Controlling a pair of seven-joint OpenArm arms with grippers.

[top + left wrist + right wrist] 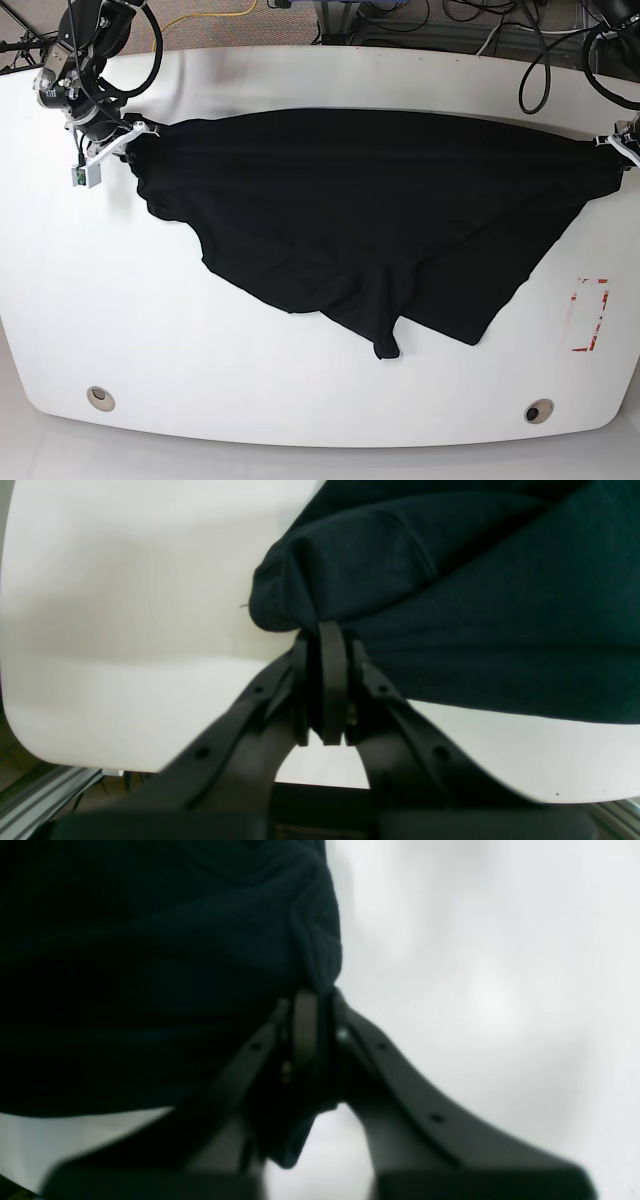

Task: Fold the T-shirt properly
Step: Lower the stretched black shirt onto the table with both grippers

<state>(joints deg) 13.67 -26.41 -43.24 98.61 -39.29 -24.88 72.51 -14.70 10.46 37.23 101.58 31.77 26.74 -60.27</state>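
The black T-shirt [350,210] lies spread over the white table [200,340], its far edge pulled taut between my two grippers and its near part sagging to a point. At the far right of the base view, my left gripper [615,143] is shut on a bunched corner of the T-shirt [450,605]; the left wrist view shows the fingertips [332,645] pinching the cloth. At the far left, my right gripper [135,135] holds the other corner. The right wrist view is blurred, with T-shirt [150,965] cloth gathered at my right gripper [320,995], whose jaws stand close together.
A red marked rectangle [590,315] sits near the table's right edge. Two round holes [100,398] [538,411] lie by the front edge. Cables [480,30] run behind the table's far edge.
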